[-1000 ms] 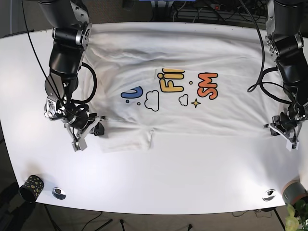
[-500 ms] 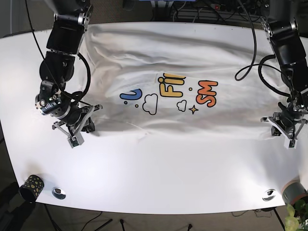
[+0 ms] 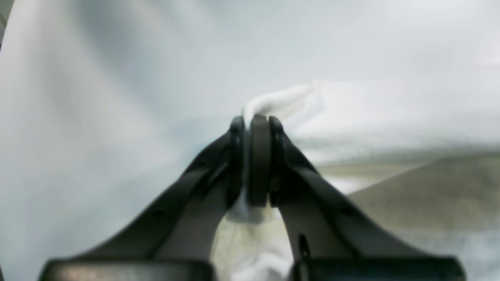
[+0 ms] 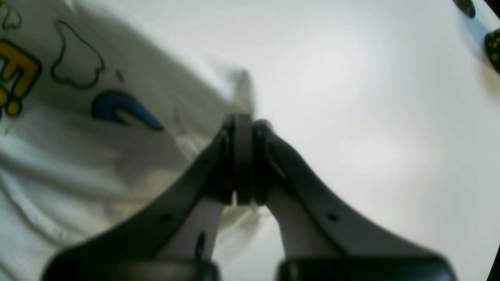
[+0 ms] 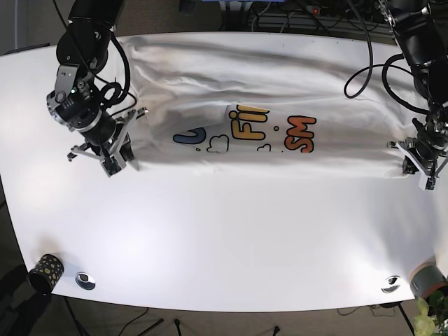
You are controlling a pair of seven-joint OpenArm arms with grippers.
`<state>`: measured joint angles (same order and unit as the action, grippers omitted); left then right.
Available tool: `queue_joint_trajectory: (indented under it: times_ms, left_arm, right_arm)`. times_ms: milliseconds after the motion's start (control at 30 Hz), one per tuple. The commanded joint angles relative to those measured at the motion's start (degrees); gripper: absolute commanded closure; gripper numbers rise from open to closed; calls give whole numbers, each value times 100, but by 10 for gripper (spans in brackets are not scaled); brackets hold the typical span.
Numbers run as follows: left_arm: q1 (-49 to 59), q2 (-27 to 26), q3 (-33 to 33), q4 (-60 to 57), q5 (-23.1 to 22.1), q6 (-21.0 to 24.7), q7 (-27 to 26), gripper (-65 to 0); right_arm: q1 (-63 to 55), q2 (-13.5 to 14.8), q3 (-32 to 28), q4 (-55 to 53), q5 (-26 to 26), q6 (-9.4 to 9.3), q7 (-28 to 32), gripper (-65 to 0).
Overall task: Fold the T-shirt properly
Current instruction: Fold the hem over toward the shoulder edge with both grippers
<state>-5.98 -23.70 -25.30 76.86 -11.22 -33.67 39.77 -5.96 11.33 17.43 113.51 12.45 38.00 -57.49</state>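
A white T-shirt (image 5: 280, 84) with a coloured print (image 5: 245, 129) lies across the far half of the white table (image 5: 231, 231). Its near edge is lifted and stretched between the two arms. My right gripper (image 5: 120, 162), on the base view's left, is shut on the shirt's left edge; in the right wrist view the gripper (image 4: 243, 121) pinches cloth (image 4: 97, 128) beside the blue print. My left gripper (image 5: 420, 170), on the base view's right, is shut on the shirt's right edge; in the left wrist view the gripper (image 3: 258, 121) shows a white fold (image 3: 281, 103) sticking out past its tips.
A dark spotted cup (image 5: 45, 271) stands at the near left corner, next to a metal disc (image 5: 85, 281). Another disc (image 5: 390, 283) and a grey cup (image 5: 428, 280) are at the near right corner. Cables hang behind the table.
Both grippers have moved away from the near edge toward the far side, carrying the shirt's lower edge with them. The lower part of the print is now hidden and the folded flap near the right gripper has gone.
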Motion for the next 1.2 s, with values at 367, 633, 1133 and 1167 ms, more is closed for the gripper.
queue_joint_trajectory:
  times_ms: [367,633,1133,1167]
  left_arm:
    - [400,-122,-859,600,-69,-633,924,0]
    - [1077,-122,-921,978,-69,-633,968,0]
    - [1481,-219,-921,987,-69,-633,959,-407]
    - [1481,-219,-921,995,-86,-633,959,-401]
  right_arm:
    - [-1299,-39,1101,213,1916,-15,-391,0]
    - [-1800,-127,1162,126,2153,-42,-391,0]
    - [-1897,-171,1198,-24,2153,-50,-374,-369]
    - [-1888,-188,1171,-24,2153,-42,-374,-390]
